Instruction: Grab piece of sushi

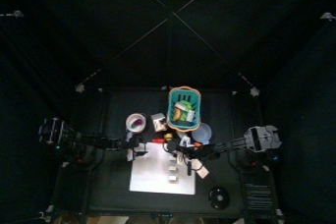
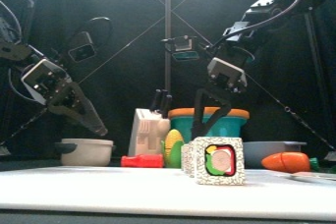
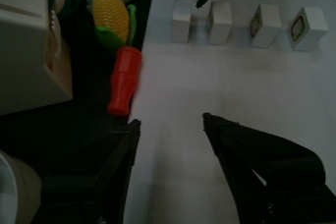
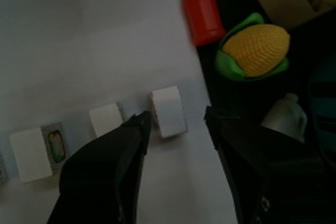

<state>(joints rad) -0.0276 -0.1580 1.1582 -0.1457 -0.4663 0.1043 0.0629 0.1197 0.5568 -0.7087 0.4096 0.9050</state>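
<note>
- Near the middle of the top view, slightly above centre, a green basket (image 1: 187, 107) is seen on the black tabletop (image 1: 112, 110), with yellowish and white items lying inside it; what they are cannot be told from above.
- At the front view's centre, the same basket (image 2: 210, 125) shows as a teal tub with an orange band behind the foreground pieces.
- At the lower left of the front view, a small white bowl (image 2: 86, 151) is seen beside a white knife block (image 2: 147, 133); the bowl's contents are hidden.
- No readable writing or brand is made out on the knife block or on any other item.
- Across the upper right of the left wrist view, a row of sushi pieces (image 3: 258, 25) stands upright on a white board (image 3: 197, 90); in the front view the nearest piece (image 2: 219, 162) shows a rice rim with a green, red and yellow filling.
- At the left of the left wrist view, a corn cob (image 3: 109, 16) and a red toy (image 3: 122, 78) lie just off the board's edge.
- The left claw (image 3: 171, 130) is held spread above bare board, well apart from the sushi row.
- The right claw (image 4: 174, 125) is spread as well, its tips set either side of the end piece of the row (image 4: 167, 110); contact with it cannot be told.
</note>
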